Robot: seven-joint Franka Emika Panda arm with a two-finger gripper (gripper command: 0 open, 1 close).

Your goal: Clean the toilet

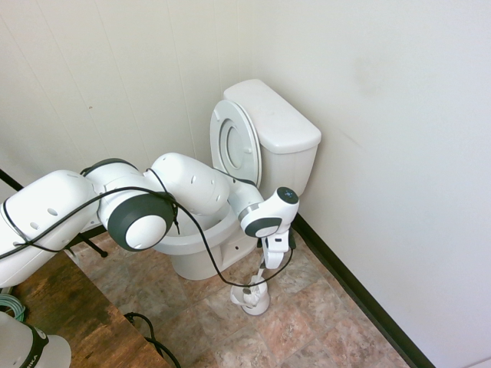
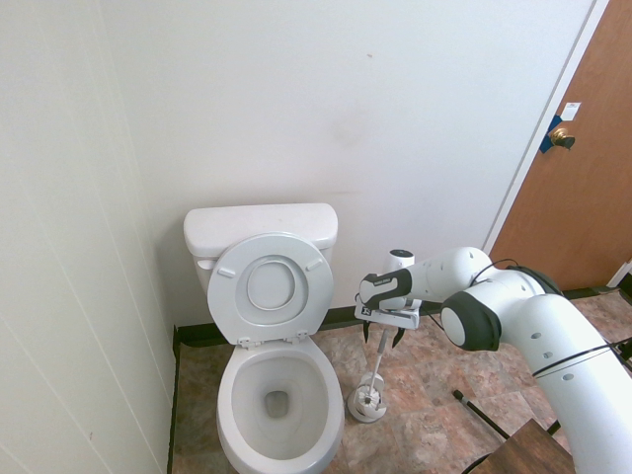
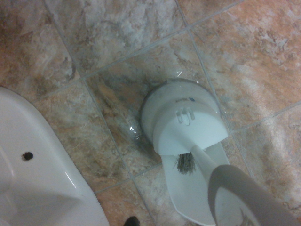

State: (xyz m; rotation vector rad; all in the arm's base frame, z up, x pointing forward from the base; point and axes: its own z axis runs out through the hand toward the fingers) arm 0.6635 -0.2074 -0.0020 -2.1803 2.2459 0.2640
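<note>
Hovering with my fingers [image 2: 383, 341] spread apart and pointing down, I have nothing clamped yet; they straddle the upper end of the toilet brush handle [image 2: 378, 363], which stands upright, and I cannot tell whether either pad touches it. Open stance makes sense: the handle is thin, so I come over it from above and close only once it sits between the pads. The brush rests bristles-down in its small white holder [image 1: 254, 299] on the tiled floor [image 1: 322, 322], parked just beside the toilet [image 2: 278, 395] so it is in reach of the bowl. The wrist view shows the holder [image 3: 181, 120] from above with dark bristles [image 3: 186, 162] peeking under its hood, and the handle rising toward the camera. Toilet stands against the wall, lid and seat [image 2: 271, 288] tipped up against the tank [image 1: 280, 126], leaving the bowl [image 1: 196, 234] open for scrubbing. Judgement: task is at the tool pick-up stage, cleaning not begun.
</note>
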